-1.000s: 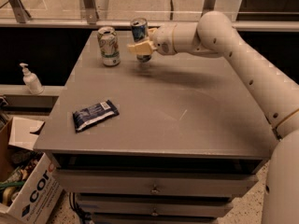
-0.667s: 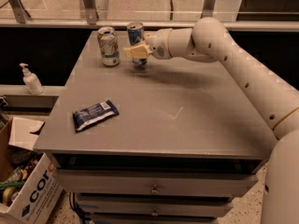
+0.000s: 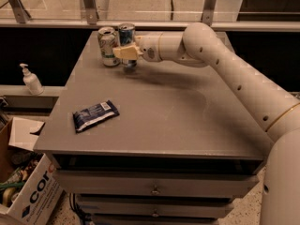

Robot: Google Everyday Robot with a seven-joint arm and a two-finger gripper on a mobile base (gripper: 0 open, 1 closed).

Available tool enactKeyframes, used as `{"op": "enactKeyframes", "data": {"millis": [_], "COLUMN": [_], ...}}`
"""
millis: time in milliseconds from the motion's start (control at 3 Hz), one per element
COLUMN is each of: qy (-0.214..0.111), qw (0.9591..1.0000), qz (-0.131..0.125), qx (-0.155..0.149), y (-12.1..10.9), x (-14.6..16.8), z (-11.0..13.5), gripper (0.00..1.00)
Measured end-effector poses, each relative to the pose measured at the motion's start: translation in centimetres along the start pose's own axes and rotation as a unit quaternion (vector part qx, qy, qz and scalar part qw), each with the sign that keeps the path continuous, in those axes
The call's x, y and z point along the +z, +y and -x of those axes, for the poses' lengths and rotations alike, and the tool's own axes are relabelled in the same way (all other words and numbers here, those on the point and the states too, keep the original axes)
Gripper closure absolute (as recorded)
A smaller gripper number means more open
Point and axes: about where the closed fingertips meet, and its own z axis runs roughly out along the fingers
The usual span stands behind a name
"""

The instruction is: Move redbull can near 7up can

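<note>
The redbull can (image 3: 127,36) is slim, blue and silver, and stands upright at the back of the grey table (image 3: 164,111), left of centre. My gripper (image 3: 125,53) is shut on the redbull can, its tan fingers (image 3: 123,53) wrapped around the can's middle. The 7up can (image 3: 107,46) is wider, white with green marks, and stands right next to the redbull can on its left, nearly touching it. My white arm (image 3: 225,69) reaches in from the right across the table's back.
A dark blue snack bag (image 3: 95,115) lies at the table's front left. A white pump bottle (image 3: 31,80) stands on a ledge to the left. A cardboard box (image 3: 23,191) sits on the floor at lower left. Drawers run below the table top.
My gripper has carried the redbull can to the left, from a gap away to right beside the 7up can. The 7up can and snack bag have not moved.
</note>
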Motion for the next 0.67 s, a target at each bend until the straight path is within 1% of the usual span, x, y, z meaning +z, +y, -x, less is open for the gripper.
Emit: {"op": "enactKeyframes", "data": {"millis": [333,667], "qy": [-0.011,-0.016], "qw": [0.9999,0.9998], "qz": [0.004,0.000], "qx": [0.007,0.010], "y": [0.3,-0.2], "x": [0.7,0.4], "z": [-0.3,-1.5], "gripper": [1.00,1.00]}}
